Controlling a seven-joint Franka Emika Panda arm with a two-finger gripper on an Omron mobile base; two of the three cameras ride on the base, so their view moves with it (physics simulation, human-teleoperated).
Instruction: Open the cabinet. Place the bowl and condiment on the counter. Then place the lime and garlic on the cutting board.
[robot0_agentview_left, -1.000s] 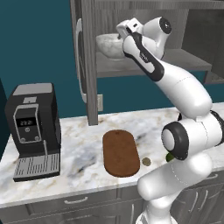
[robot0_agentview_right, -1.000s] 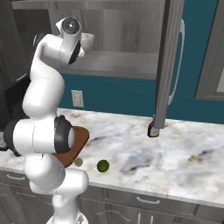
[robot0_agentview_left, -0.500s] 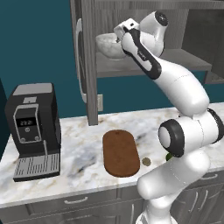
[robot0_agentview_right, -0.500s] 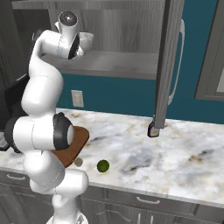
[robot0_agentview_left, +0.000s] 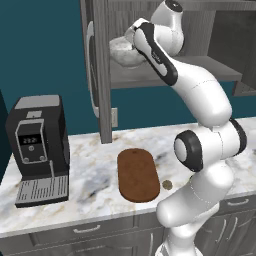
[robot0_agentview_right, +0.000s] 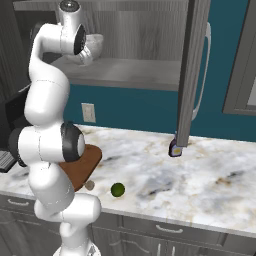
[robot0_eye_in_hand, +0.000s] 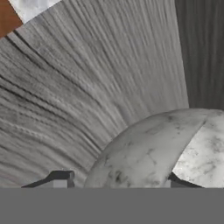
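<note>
Gripper (robot0_eye_in_hand: 116, 186) up on the shelf of the open cabinet (robot0_agentview_left: 165, 75), fingers either side of the marbled bowl (robot0_eye_in_hand: 162, 148) wall, one outside, one inside; gripping or not, cannot tell. Well below, white veined counter (robot0_agentview_right: 200, 175) against a teal wall. Down there, cutting board (robot0_agentview_left: 137, 175) under the arm, garlic (robot0_agentview_left: 167, 184) just beside its edge, lime (robot0_agentview_right: 118, 189) near the front edge. Condiment (robot0_agentview_right: 175, 148) standing further along, below the open door. Black coffee machine (robot0_agentview_left: 37, 150) off to the far side.
</note>
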